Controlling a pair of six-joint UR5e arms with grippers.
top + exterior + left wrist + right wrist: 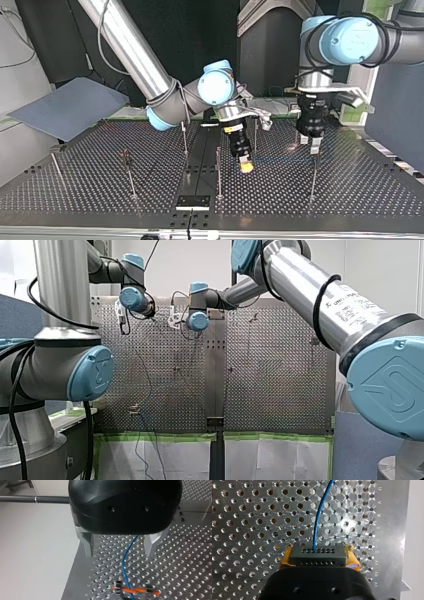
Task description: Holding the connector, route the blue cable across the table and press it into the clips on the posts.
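Observation:
A black connector [317, 552] sits between the yellow pads [350, 557] of my right gripper [317, 561], which is shut on it. The blue cable [319, 515] leaves the connector and runs ahead over the perforated plate. In the top view my right gripper [244, 165] hangs low near the middle, and the cable [280, 160] stretches from it toward my left gripper [312, 144]. My left gripper [120, 551] stands open, its metal fingers [88, 545] on either side of the cable [125, 562] without touching it. Ahead of it the cable lies in an orange-and-black clip [133, 590].
Thin upright posts [219, 172] [313, 175] [185, 137] [129, 170] stand across the perforated table [100, 185]. A dark strip [200, 160] runs down the table's middle. A grey panel [70, 107] leans at the top view's left. The table's edge lies beside my left gripper.

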